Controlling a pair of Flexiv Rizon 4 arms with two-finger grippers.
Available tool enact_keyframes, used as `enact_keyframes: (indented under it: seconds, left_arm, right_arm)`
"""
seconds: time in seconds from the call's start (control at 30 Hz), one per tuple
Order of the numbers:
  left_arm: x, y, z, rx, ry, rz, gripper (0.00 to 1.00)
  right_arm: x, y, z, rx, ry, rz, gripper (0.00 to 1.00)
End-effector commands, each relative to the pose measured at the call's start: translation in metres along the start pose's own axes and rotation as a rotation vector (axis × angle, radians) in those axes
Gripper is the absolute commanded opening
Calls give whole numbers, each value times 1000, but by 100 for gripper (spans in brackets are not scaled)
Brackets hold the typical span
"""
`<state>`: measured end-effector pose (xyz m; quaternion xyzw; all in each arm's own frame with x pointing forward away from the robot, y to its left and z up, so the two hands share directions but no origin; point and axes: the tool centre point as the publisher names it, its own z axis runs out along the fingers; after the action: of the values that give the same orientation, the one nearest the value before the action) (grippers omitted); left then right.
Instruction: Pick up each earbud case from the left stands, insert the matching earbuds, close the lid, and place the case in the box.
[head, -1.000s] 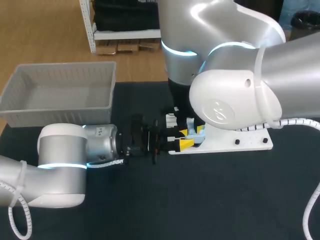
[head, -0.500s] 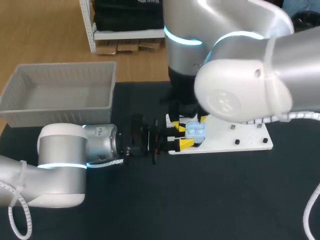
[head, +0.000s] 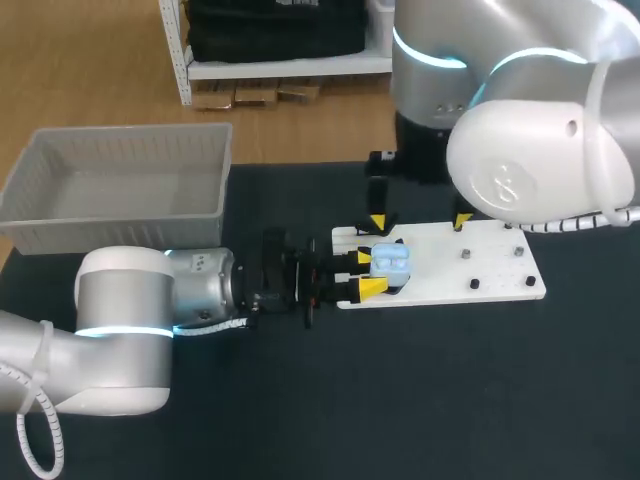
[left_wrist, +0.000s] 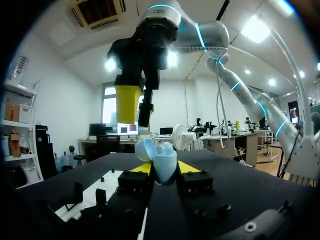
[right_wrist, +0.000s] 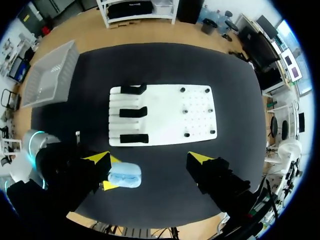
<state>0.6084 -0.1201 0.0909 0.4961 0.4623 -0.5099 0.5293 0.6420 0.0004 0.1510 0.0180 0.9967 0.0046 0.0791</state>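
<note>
Left gripper pinches the pale blue earbud case from both sides, its yellow tips pressed to the shell, and holds it at the near-left corner of the white board. The case's lid stands open. Two pale lumps seem to sit in its wells, though I cannot tell for sure that both earbuds are seated.

Right gripper hangs above the board's far edge with its fingers spread wide and nothing between them.

By my reading the inserting step is at or near its end, and closing the lid comes next. That calls for the right gripper to come down on the raised lid and press it shut while the left keeps the case steady. A push off centre could twist the case in the pinch.

At the board's left edge, the three black stands carry no case. The grey box sits well to the left of the board, and no case shows in it.
</note>
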Motion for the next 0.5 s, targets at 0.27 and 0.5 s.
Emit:
enact_keyframes:
  seconds: [0.27,0.5]
  left_arm:
    - [0,-1,-1,-2,-2,1,0]
    - [0,-1,-1,-2,-2,1,0]
  right_arm:
    - [2,-11,28,21,52,24,100]
    - [24,-16,22,8,79,21,100]
